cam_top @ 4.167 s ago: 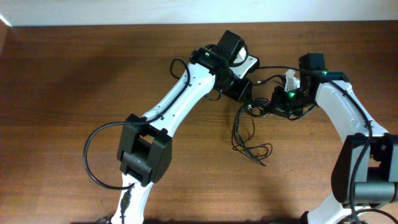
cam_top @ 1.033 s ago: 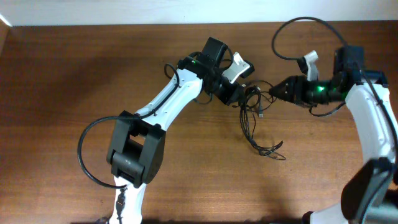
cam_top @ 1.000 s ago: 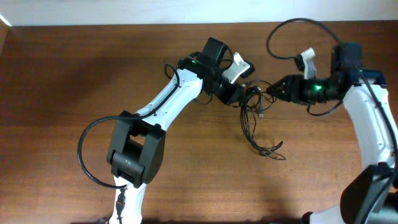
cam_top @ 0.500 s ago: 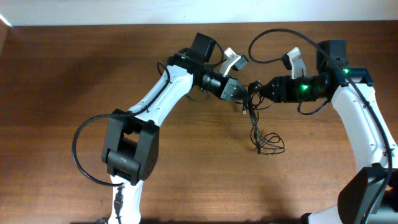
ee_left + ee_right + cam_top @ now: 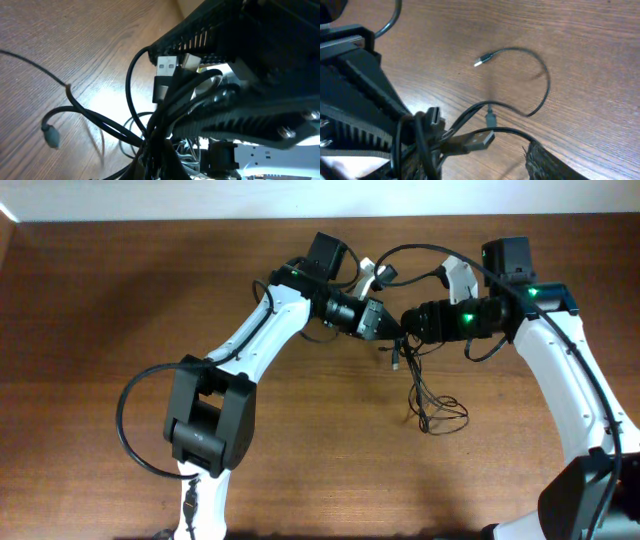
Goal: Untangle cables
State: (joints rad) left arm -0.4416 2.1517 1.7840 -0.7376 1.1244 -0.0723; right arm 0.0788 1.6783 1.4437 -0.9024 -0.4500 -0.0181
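Note:
The cables (image 5: 437,413) are thin black cords; they hang in a bunch from between the two grippers down to a loose loop on the table. My left gripper (image 5: 385,327) is shut on the knotted bundle (image 5: 161,145) at the bottom of the left wrist view. Silver USB plugs (image 5: 167,67) stick up from the bundle. My right gripper (image 5: 409,322) faces the left one tip to tip. It stands open, its ribbed fingers (image 5: 200,35) apart on either side of the bundle. In the right wrist view a plug (image 5: 472,142) lies clear of the finger (image 5: 555,165).
A loose cord end with a small plug (image 5: 479,62) curves over the brown wooden table (image 5: 120,300). The thick arm cable (image 5: 135,430) loops out at the left arm's base. A white wall edge (image 5: 200,198) runs along the back.
The right gripper has risen beside the left gripper and its jaws have widened. The hanging cords and their loop on the table have shifted slightly to the right.

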